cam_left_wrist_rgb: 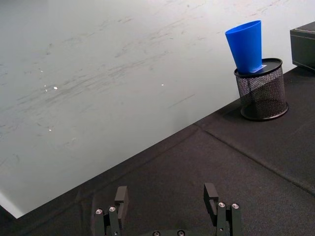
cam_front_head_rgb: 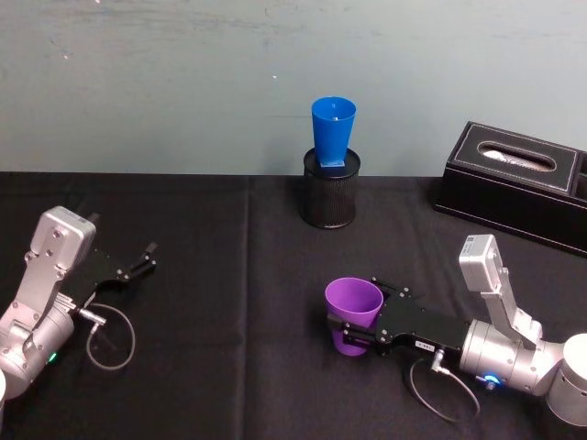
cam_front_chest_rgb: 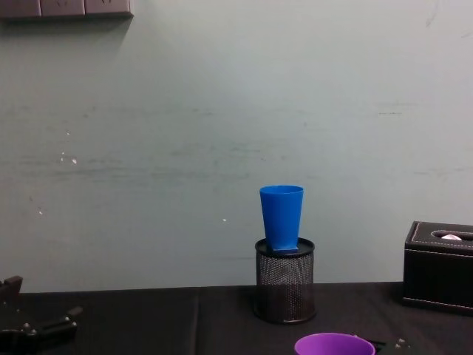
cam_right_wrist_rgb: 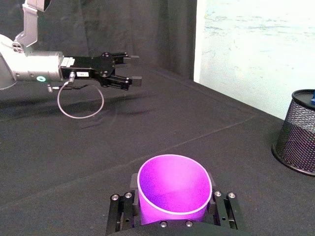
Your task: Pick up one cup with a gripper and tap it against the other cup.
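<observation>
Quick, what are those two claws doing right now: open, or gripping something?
Left gripper: open, holding nothing.
Right gripper: closed on the purple cup.

Lab test bench: black-clothed table (cam_front_head_rgb: 229, 275), bare scuffed wall (cam_front_head_rgb: 183, 73).

We see bare black cloth (cam_front_head_rgb: 229, 302) open between the purple cup (cam_front_head_rgb: 353, 307) near right and the mesh cylinder (cam_front_head_rgb: 329, 197) far centre, which carries the blue cup (cam_front_head_rgb: 332, 128). A black box (cam_front_head_rgb: 518, 183) blocks the far right, and the left gripper (cam_front_head_rgb: 149, 256) sits well left of that lane.
</observation>
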### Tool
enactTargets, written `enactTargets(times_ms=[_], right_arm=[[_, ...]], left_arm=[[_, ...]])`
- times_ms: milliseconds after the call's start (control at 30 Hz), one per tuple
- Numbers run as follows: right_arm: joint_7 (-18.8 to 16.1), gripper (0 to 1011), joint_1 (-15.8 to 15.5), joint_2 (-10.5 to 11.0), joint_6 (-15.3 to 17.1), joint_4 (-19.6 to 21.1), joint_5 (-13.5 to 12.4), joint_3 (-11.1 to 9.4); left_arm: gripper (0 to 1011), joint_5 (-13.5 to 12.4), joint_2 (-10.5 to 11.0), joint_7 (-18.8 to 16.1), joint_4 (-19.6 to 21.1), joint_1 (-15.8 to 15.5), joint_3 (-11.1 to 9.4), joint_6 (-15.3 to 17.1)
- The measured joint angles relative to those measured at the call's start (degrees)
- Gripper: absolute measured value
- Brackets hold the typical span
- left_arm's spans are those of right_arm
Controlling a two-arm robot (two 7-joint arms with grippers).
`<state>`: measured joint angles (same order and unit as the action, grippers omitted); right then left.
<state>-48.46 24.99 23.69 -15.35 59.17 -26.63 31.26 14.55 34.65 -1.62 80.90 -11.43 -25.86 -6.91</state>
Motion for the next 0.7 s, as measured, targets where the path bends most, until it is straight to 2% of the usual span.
enactTargets(times_ms=[700], right_arm=[[0.0,741,0.0,0.0,0.1,0.0,0.0,0.0]], left_arm=[[1011,0.0,0.0,0.0,0.0,0.0,0.0,0.0]])
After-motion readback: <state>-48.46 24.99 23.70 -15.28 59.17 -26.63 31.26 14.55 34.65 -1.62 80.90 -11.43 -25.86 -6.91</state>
